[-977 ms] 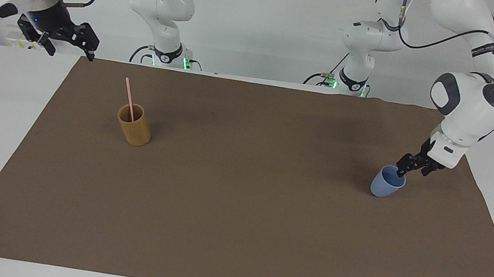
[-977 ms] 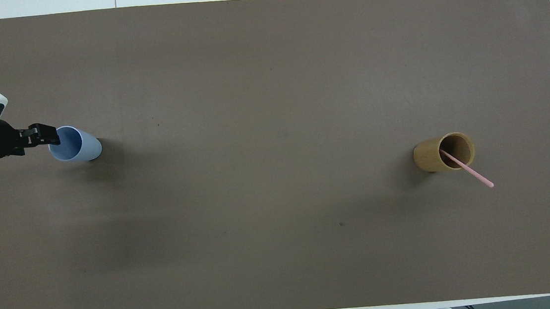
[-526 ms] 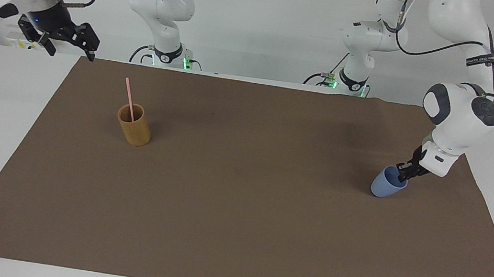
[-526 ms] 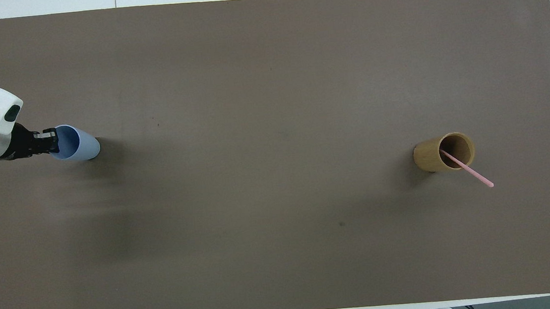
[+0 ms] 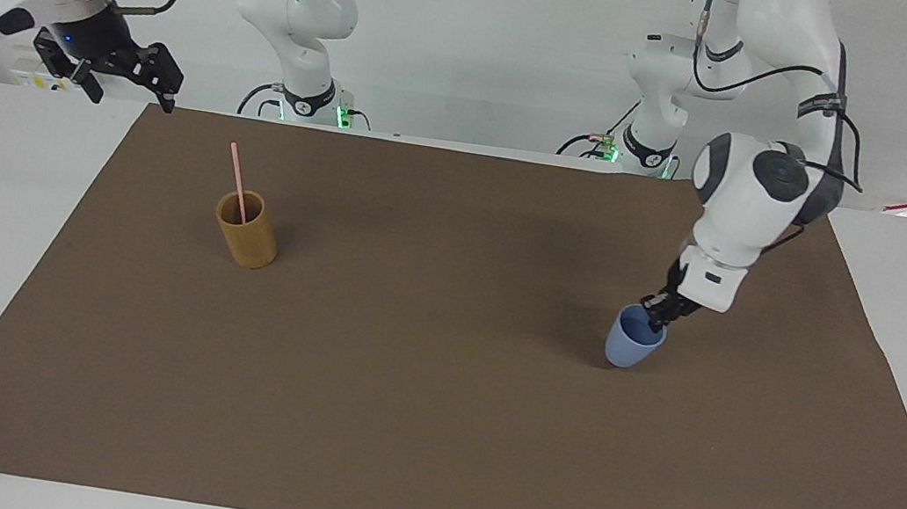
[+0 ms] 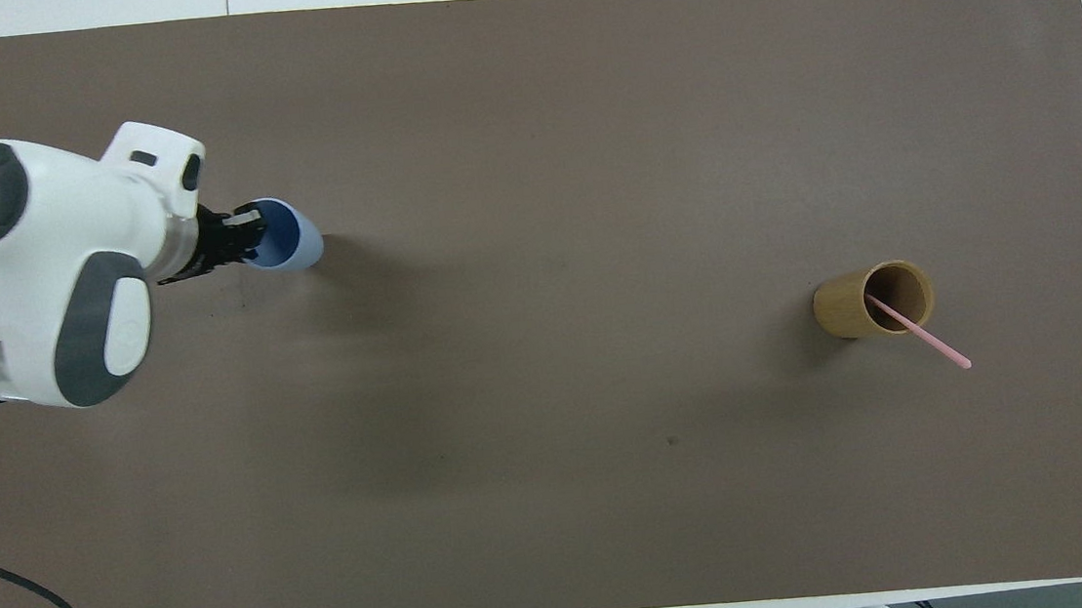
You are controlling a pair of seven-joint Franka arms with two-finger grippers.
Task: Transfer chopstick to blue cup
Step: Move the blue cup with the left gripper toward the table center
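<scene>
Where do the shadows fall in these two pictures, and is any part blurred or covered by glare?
Facing view: a soft shadow lies on the brown mat beside the blue cup toward the right arm's end; no glare, nothing blurred. Overhead view: the left arm's white wrist hides some mat beside the left gripper; the bamboo cup casts a small shadow.

Chopstick (image 5: 237, 180) (pink) apart from blue cup (image 5: 633, 343)
</scene>
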